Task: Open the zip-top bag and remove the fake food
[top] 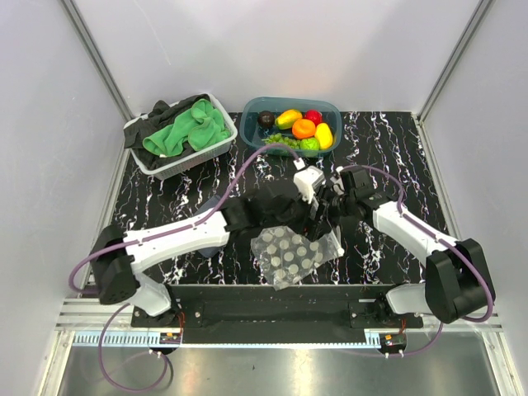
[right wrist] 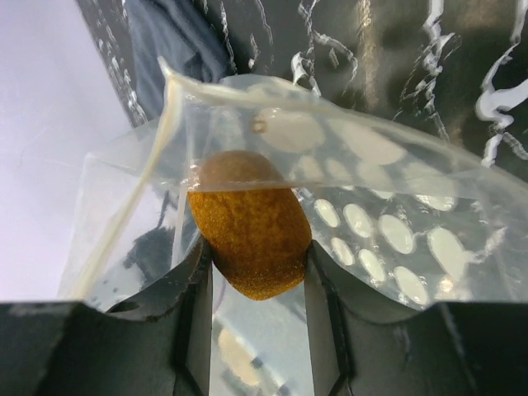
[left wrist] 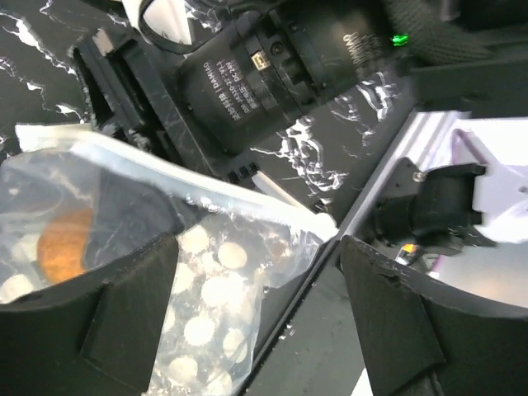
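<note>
The zip-top bag (top: 290,256) is held up over the black marbled table between the two arms, clear with white dots. In the right wrist view, my right gripper (right wrist: 256,276) is shut on a brown-orange oval piece of fake food (right wrist: 247,223) at the bag's open mouth (right wrist: 272,95), its far end still under the plastic. My left gripper (left wrist: 256,318) hangs wide open over the bag's zip corner (left wrist: 318,223), holding nothing. Through the plastic in that view, the same piece shows as an orange blur (left wrist: 64,243).
A teal tub (top: 247,115) at the back holds several fake fruits (top: 304,128). To its left stands a white basket (top: 158,169) with a green cloth (top: 186,132). The right arm's black wrist (left wrist: 272,66) is close above the left gripper. The table's front edge (left wrist: 330,272) runs just beside the bag.
</note>
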